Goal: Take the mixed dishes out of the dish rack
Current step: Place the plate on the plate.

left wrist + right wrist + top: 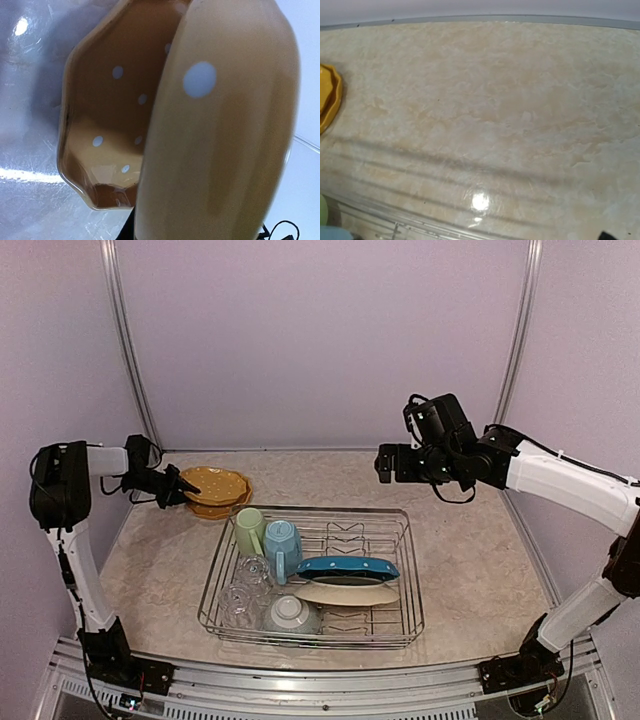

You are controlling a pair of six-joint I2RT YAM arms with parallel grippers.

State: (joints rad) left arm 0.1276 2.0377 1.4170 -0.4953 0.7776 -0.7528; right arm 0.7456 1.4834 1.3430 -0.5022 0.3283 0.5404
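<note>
The silver wire dish rack (410,570) stands mid-table. It holds a pale green mug (248,530), a light blue mug (282,545), clear glasses (248,578), a grey-green bowl (291,613), a blue dotted plate (347,567) and a cream plate (345,592). Yellow dotted plates (218,488) are stacked on the table behind the rack's left corner. My left gripper (185,496) is shut on the left rim of the top yellow plate (225,140), which is tilted over the one below (110,125). My right gripper (386,463) hovers open and empty above the table behind the rack's right side.
Purple walls with metal posts close in the back and sides. The right wrist view shows marbled tabletop, a yellow plate's edge (327,97) and the rack's rim (395,222). A metal rail (330,690) runs along the front edge.
</note>
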